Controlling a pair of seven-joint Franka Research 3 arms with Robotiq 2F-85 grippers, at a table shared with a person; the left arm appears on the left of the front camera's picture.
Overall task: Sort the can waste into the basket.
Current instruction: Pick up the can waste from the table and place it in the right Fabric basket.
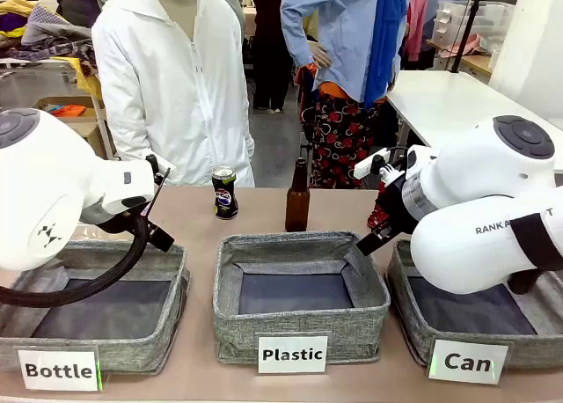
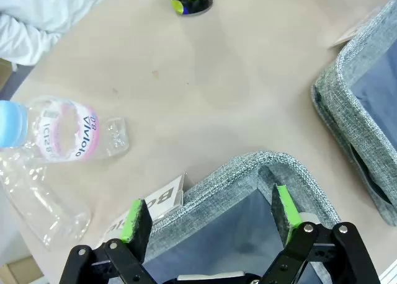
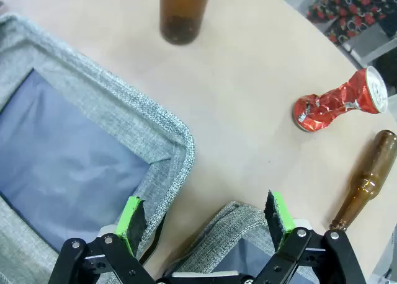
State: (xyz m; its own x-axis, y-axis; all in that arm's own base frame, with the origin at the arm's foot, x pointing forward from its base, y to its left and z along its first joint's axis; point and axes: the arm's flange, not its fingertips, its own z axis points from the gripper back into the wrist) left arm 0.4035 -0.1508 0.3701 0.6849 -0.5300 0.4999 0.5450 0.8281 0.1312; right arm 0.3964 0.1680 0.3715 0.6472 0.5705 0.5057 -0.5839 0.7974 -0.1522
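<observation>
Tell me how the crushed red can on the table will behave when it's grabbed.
The crushed red metal can probably weighs little: its middle is crumpled thin, so it is likely empty. It lies on its side, yet the twisted waist and wider ends should keep it from rolling far. Its creased, shiny skin may slip or buckle further under a squeeze.

"Bottle" — left bin [image 1: 132, 355] | "Plastic" — middle bin [image 1: 236, 334] | "Can" — right bin [image 1: 532, 350]
</observation>
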